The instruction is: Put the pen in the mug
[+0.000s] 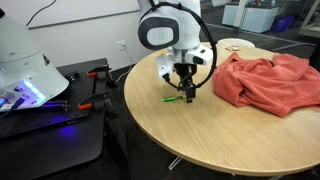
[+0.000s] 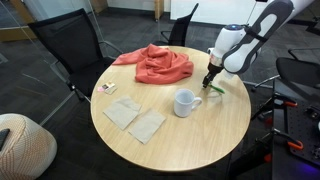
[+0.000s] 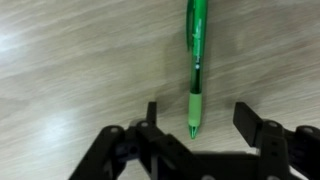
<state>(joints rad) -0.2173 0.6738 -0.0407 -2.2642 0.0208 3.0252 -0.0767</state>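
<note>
Woodgrain fills the wrist view: the pale, matte desk (image 3: 70, 60) runs in fine streaks under the pen (image 3: 196, 60), a thin, bright green stick with a glossy barrel and a paler grip sleeve near its point. The pen lies almost straight up and down in this picture, with its tip reaching into the gap of the claw (image 3: 197, 118). The claw stands wide and grips nothing. Its dark, blocky fingers (image 3: 150, 115) sit well to either side of the tip and neither one touches the pen.

In an exterior view the claw (image 1: 186, 85) hangs low over the round wooden desk (image 1: 200, 140), under the smooth white arm (image 1: 160, 30). The pen (image 1: 175, 98) shows as a short green line lying flat on the wood just beside it. A crumpled red cloth (image 1: 265, 80) lies in soft folds, well apart from the pen. The claw's spread cannot be told here.

In an exterior view the mug (image 2: 185, 103), a small white glazed cylinder with a side handle, stands upright near the desk's middle. The pen (image 2: 215, 92) lies on the wood near it, on the arm's side, with the claw (image 2: 210, 80) right above the pen. The red cloth (image 2: 155, 65) is heaped beyond the mug, and two flat tan paper sheets (image 2: 122, 112) lie apart from it on the opposite side.
</note>
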